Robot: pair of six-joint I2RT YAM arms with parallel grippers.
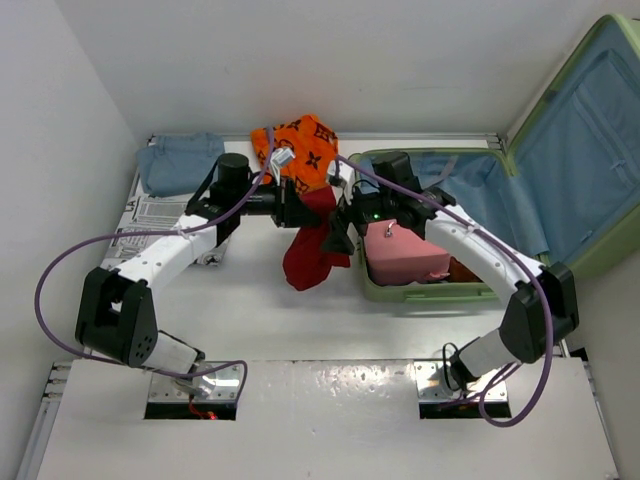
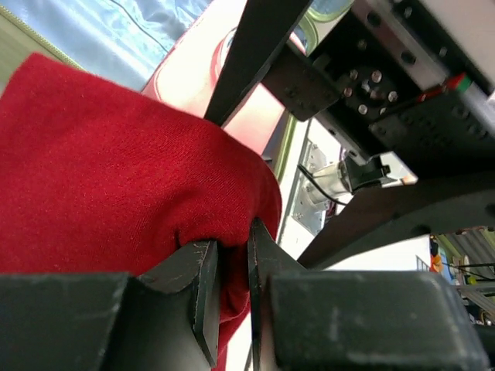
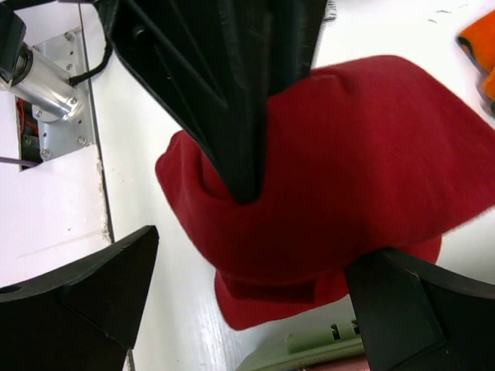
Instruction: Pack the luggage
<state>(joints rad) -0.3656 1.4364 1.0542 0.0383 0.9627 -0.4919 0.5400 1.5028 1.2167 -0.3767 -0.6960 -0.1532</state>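
The luggage [image 1: 575, 160], a light-green suitcase with blue lining, lies open at the right, its lid up. Inside its base rests a small pink case [image 1: 405, 252]. Beside the base's left rim [image 3: 309, 349], a red garment [image 1: 308, 255] hangs over the table, with my left gripper [image 1: 305, 212] shut on its upper fold. The left wrist view shows the jaws [image 2: 232, 259] pinching red cloth [image 2: 116, 170]. My right gripper [image 1: 338, 236] is open right next to it. In the right wrist view the cloth [image 3: 371, 154] bulges between its wide-apart fingers [image 3: 255, 251], unpinched.
An orange patterned cloth [image 1: 300, 148] lies at the back centre, and a folded blue garment [image 1: 180, 163] at the back left. White walls close in the left side and the back. The bare white table [image 1: 250, 310] stretches in front of the arms.
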